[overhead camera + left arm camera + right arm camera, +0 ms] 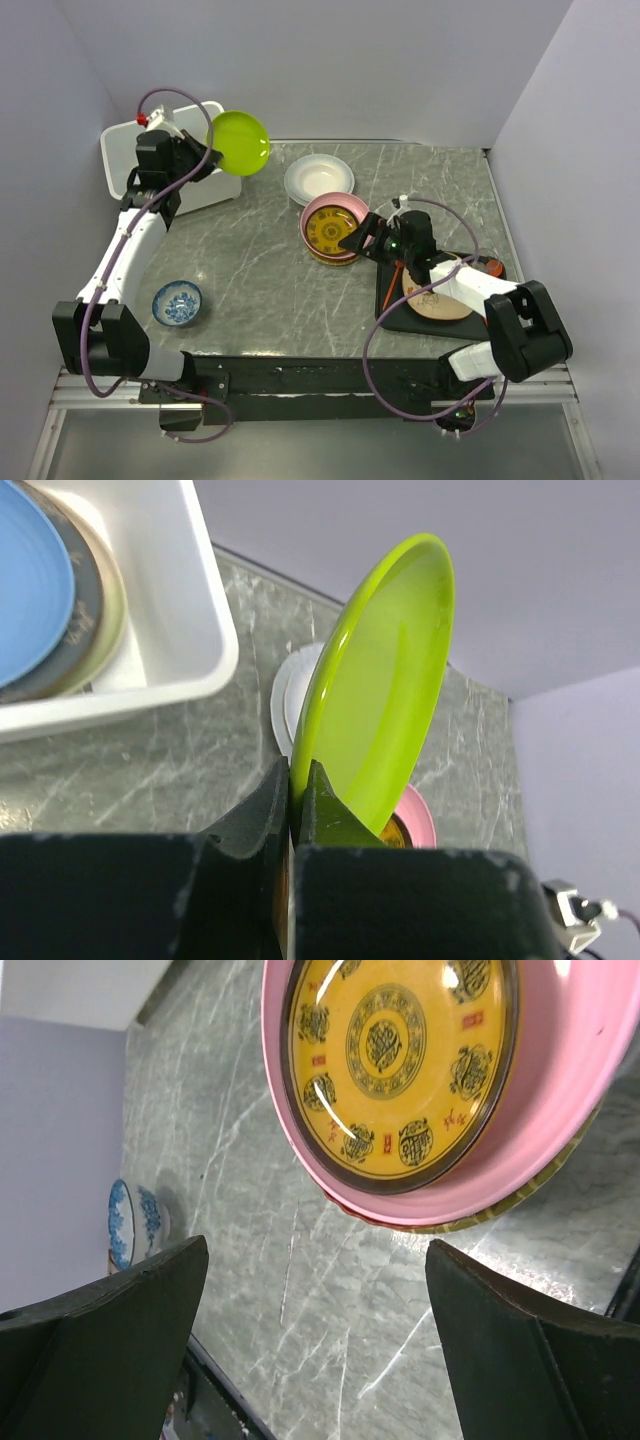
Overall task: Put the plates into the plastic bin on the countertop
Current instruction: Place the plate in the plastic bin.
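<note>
Left gripper [297,780] is clamped tight on the rim of the green plate [385,680], plate standing nearly on edge; from the top view it hangs at the far left corner of the countertop [270,280], just beside the right wall of the plastic bin [112,160], not yet over it; bin already holds a blue plate [30,580] on top of a couple of others; step in hand looks like carry-and-drop. Suggest: lift enough to clear the rolled rim, swing left until the plate centre is over the blue one, roll the wrist flat, lower close, only then let go; a thin rim pinch on a glossy plate probably slips if the wrist turns fast, so go slow; a drop on edge would likely clatter or wedge against the wall. Right gripper [315,1250] is spread wide and holds nothing, lined up on the yellow patterned plate [400,1060] nested in the pink plate [560,1150] mid-counter toward the right edge; well apart from the left arm, so I see no clash.
</note>
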{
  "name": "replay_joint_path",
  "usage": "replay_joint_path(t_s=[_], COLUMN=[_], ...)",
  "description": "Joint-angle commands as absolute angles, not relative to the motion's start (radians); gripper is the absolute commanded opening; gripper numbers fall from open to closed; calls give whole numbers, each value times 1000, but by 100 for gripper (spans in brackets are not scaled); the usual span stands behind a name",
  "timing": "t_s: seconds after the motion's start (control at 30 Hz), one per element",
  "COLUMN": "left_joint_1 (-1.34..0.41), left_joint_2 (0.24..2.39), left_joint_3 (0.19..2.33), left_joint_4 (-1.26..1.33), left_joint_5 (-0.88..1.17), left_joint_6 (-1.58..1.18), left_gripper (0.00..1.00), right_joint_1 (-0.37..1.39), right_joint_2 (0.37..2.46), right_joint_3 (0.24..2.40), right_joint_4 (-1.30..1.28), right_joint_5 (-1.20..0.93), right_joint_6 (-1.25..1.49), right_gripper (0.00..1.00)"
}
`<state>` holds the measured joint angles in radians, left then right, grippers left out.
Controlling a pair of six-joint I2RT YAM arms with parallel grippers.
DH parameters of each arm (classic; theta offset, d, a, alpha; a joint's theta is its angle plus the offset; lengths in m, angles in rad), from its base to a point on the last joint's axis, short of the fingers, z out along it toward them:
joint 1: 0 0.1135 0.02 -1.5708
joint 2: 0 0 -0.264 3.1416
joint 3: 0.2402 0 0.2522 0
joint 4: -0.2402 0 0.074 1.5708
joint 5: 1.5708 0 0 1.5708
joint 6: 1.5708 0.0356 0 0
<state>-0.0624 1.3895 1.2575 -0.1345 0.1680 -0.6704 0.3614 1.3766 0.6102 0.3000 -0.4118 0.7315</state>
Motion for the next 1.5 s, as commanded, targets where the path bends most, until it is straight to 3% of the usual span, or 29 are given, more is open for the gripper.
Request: replay_joint_path(t_s=[0.0, 0.67, 1.0, 1.47], left_joint_1=[-34, 80, 142, 244], left_joint_2=[1428, 1589, 1583, 1670], left_joint_3=[1333, 1414, 1433, 1405], left_joint_4=[-141, -112, -181, -120], left_joint_5=[161, 43, 5, 152], left_joint_6=[-683, -850, -868, -925], left_gripper=[1, 1, 1, 1], right_joint_1=[385, 428, 472, 546], right_joint_2=[1376, 1140, 1212, 1285], right_joint_3=[647, 511, 583, 630], right_joint_4=[337, 235, 250, 238], right_joint_5=[-428, -330, -367, -341], right_joint_6=[718, 723, 709, 713], right_gripper=[96, 97, 97, 98])
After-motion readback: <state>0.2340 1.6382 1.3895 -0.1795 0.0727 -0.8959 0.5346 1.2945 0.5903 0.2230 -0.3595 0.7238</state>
